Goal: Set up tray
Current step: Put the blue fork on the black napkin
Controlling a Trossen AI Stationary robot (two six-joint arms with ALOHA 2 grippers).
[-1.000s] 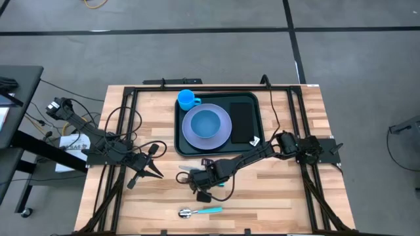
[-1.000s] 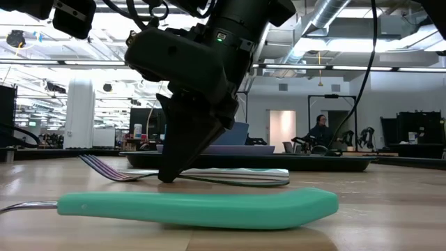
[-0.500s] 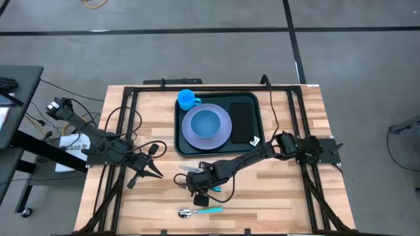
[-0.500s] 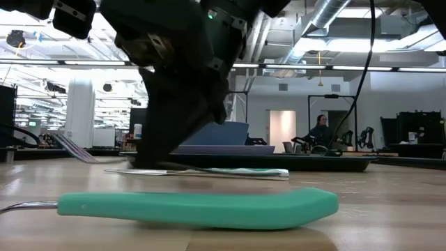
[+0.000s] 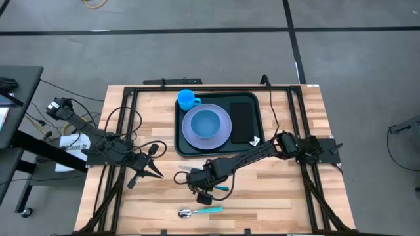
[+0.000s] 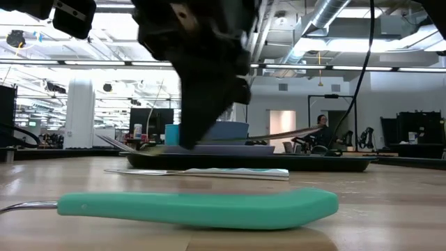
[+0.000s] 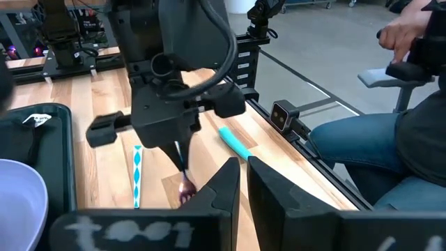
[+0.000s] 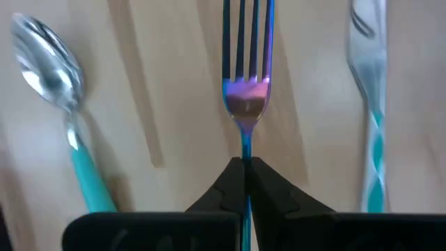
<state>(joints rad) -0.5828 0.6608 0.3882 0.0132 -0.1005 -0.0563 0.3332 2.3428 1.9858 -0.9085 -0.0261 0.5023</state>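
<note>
My right gripper (image 5: 193, 179) is over the table's middle, near of the dark green tray (image 5: 183, 145), and is shut on a fork (image 8: 245, 92) with iridescent tines and a teal handle. A knife (image 6: 202, 171) lies flat on the wood just below it. A teal-handled spoon (image 5: 199, 211) lies near the near edge. The tray holds a lavender plate (image 5: 223, 128) with a blue bowl (image 5: 205, 122), a blue cup (image 5: 187, 99) and a black napkin (image 5: 243, 119). My left gripper (image 5: 157, 164) waits, shut, at the table's left. My right gripper pinches the fork between its two fingers at the front end of the teal handle (image 8: 245, 152), just behind the neck. The fingers (image 6: 198, 118) come down from above, slanting from the table's right. The fork is lifted clear and roughly level, tines (image 6: 118, 143) ahead and handle end (image 6: 289, 133) behind.
The tray sits at the table's far middle, its right part taken by the napkin with a white tag (image 5: 254, 139). Bare wood lies left and right of the cutlery. A seated person (image 7: 390, 146) shows beyond the table's near edge in the left wrist view.
My right gripper, shut on the fork throughout, has risen from the table. The fork's tines came up first, then the whole fork came clear, and it now hangs about level above the knife. Knife and spoon have stayed in place.
</note>
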